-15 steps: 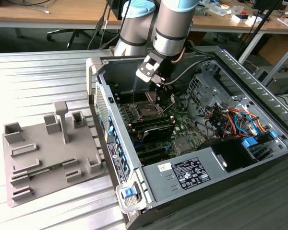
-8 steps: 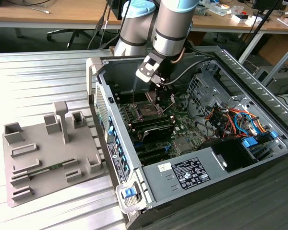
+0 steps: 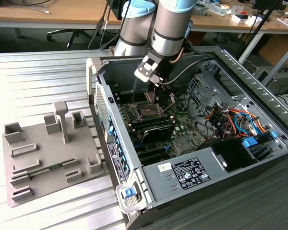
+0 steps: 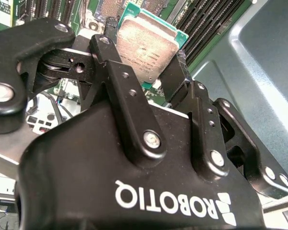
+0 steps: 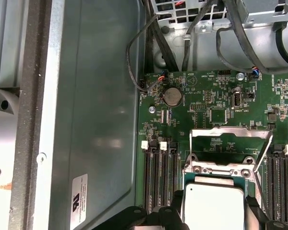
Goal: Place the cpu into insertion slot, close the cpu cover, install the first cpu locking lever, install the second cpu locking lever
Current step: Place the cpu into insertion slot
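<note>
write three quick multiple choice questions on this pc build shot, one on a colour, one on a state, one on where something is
1. What colour is the circuit board?
A) blue
B) green
C) red

2. How does the cpu cover stand?
A) shut flat
B) taken off
C) swung open on its hinge

3. Where is the cpu?
A) held in the gripper
B) lying loose on the circuit board
C) clamped under the cpu cover

Answers:
1. B, the board is green in both wrist views.
2. C, in the first wrist view the silvery frame is tipped back, with board showing through its cut-out centre.
3. A, in the second wrist view the black fingers press on two opposite edges of the chip, which is lifted off the board.
</note>
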Available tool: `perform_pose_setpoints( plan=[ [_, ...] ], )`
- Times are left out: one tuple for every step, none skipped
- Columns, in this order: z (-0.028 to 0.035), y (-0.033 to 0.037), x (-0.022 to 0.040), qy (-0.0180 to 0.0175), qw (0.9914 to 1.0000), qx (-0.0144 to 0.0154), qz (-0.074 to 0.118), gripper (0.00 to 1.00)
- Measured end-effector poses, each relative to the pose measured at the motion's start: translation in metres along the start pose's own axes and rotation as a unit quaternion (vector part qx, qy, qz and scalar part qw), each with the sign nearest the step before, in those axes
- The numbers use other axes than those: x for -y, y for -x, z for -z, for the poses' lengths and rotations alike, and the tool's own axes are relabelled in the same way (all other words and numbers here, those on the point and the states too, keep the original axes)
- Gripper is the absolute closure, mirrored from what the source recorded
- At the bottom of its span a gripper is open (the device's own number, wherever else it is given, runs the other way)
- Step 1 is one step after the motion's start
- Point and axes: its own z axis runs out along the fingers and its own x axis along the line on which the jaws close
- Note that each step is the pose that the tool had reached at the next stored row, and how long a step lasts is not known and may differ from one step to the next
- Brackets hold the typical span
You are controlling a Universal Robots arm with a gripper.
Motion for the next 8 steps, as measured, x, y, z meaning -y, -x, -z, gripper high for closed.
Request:
perform_pose_setpoints(
  plan=[
    [-0.0003,-0.0001,0.0001,0.0000,1.00000,0.0000,0.000,0.45],
    [-0.0006,-0.0001,0.0001,0.0000,1.00000,0.0000,0.000,0.45],
    [-0.0011,-0.0002,0.0002,0.0000,1.00000,0.0000,0.000,0.45],
    [-0.0015,-0.0002,0.0002,0.0000,1.00000,0.0000,0.000,0.45],
    [-0.0018,-0.0002,0.0003,0.0000,1.00000,0.0000,0.000,0.45],
    [-0.0021,-0.0002,0.0003,0.0000,1.00000,0.0000,0.000,0.45],
    [-0.0024,-0.0002,0.0003,0.0000,1.00000,0.0000,0.000,0.45],
    [-0.0026,-0.0002,0.0003,0.0000,1.00000,0.0000,0.000,0.45]
  ],
)
